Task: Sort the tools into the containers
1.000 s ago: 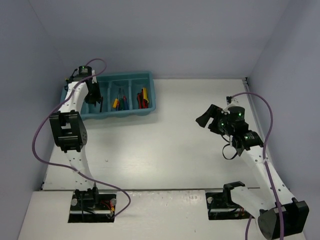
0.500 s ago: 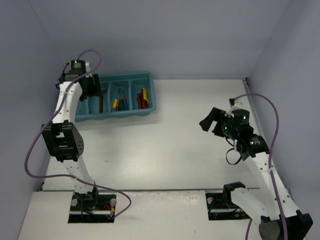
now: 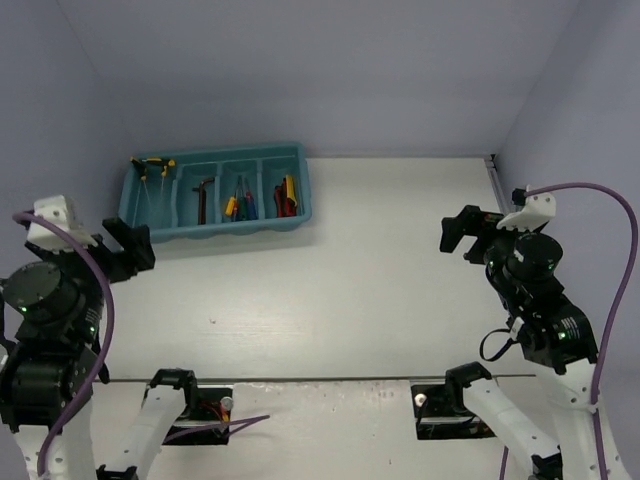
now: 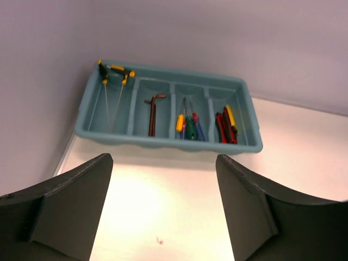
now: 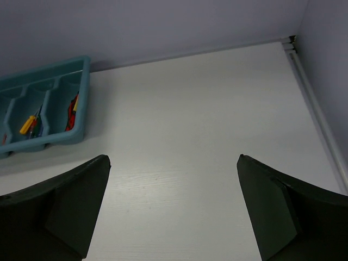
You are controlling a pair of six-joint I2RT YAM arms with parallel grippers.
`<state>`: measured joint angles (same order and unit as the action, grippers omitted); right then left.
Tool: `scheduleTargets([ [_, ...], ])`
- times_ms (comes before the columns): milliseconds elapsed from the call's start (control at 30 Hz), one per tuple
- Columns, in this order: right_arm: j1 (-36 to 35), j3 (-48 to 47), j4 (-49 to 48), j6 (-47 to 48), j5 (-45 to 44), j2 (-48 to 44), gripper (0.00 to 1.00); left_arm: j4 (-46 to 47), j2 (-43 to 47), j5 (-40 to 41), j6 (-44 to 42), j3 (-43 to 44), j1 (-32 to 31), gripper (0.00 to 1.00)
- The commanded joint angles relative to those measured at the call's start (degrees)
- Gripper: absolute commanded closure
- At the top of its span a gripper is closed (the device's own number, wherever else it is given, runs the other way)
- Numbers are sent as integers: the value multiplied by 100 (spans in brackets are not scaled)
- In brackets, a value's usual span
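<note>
The teal tray point(image 3: 222, 232) stands at the table's far left, and its four containers all hold tools. From left to right they are two thin yellow-and-black-handled tools point(image 3: 152, 165), a dark hex key point(image 3: 204, 198), coloured screwdrivers point(image 3: 240, 206) and red pliers point(image 3: 286, 195). The left wrist view shows the tray point(image 4: 168, 142), thin tools point(image 4: 114, 70), hex key point(image 4: 152, 112), screwdrivers point(image 4: 188, 124) and pliers point(image 4: 225, 122). My left gripper point(image 3: 124, 246) point(image 4: 163, 159) hangs open and empty in front of the tray. Over the right side, my right gripper point(image 3: 470, 230) point(image 5: 173, 158) is open and empty.
Grey walls close in the table on the left, back and right. A metal strip point(image 5: 318, 117) runs along the table's right edge. The tray's right end point(image 5: 49, 137) shows at the left of the right wrist view. Both arm bases sit at the near edge.
My left arm has drawn back from the tray's left compartment toward the near edge and opened, leaving the thin tools there. The right arm has risen and its jaws have spread wider.
</note>
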<state>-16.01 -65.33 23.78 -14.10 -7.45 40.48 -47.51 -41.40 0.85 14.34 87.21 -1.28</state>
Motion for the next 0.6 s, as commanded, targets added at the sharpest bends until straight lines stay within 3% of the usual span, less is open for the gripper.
scheduleTargets([
  [0, -297, -138, -93, 465, -1122, -133, 0, -219, 224, 680, 51, -864, -237, 25],
  [233, -397, -200, -107, 635, -1411, -333, 0, -665, 1242, 1100, 140, -1604, -338, 21],
  [567, -412, -91, -382, 598, -1475, -272, 0, -873, 1506, 1121, 176, -1935, -338, 19],
])
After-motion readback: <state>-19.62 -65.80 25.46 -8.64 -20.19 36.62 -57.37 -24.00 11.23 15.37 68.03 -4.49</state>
